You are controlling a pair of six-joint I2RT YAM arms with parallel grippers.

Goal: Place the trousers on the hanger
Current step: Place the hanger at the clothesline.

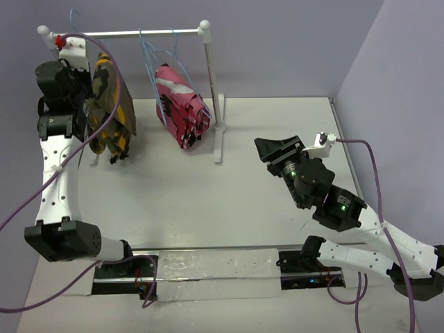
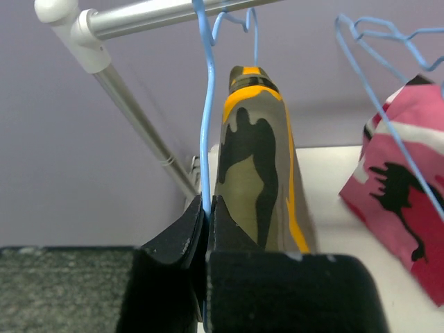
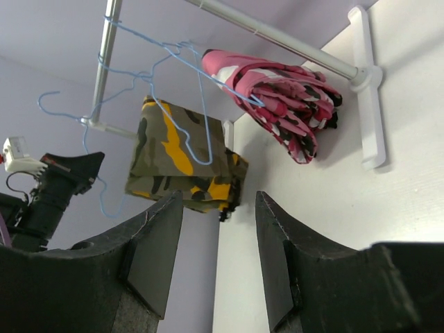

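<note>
**Top external:** left gripper (image 1: 76,64) sits at the left end of the white rail stand (image 1: 139,32). The trousers (image 1: 109,104) hang just beside it at 4 o'clock, long axis vertical. The right gripper (image 1: 276,149) is well apart.

**Left wrist:** jaws are pinched shut on the hanger (image 2: 205,104) wire, with the trousers close at 1 o'clock.

**Right wrist:** jaws stand apart, empty. The trousers are at 11 o'clock and the pink garment (image 3: 284,97) at 1 o'clock. The left arm is judged nearer.
</note>
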